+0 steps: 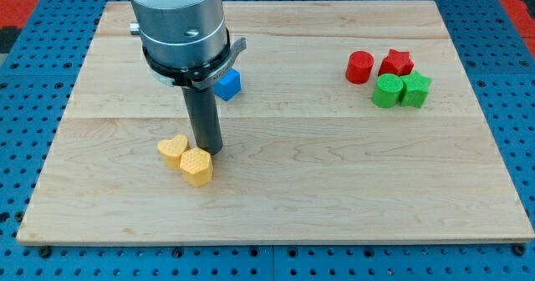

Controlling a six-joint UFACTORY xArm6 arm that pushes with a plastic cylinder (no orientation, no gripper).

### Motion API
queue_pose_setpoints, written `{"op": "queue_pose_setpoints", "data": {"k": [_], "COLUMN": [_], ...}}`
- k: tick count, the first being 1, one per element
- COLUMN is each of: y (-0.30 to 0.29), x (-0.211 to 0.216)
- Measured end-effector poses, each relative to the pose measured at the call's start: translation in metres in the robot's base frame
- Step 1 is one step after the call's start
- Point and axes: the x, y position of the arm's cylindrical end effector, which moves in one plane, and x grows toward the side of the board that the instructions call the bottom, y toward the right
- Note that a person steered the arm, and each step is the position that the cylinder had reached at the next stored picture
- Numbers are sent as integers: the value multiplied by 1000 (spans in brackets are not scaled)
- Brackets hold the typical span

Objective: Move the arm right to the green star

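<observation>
The green star (415, 89) lies at the view's upper right, touching a green round block (387, 90) on its left. My tip (206, 150) is far to the left of the star, near the board's middle left. It stands just above a yellow hexagon block (196, 166) and right of a yellow heart block (173, 150), touching or nearly touching both.
A red round block (360, 67) and a red star (396, 63) lie just above the green pair. A blue block (226, 84) sits behind the arm's body. The wooden board (334, 189) lies on a blue perforated table.
</observation>
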Motion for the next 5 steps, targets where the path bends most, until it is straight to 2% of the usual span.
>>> {"op": "queue_pose_setpoints", "data": {"k": [3, 5], "y": [6, 87], "x": [-7, -5]}}
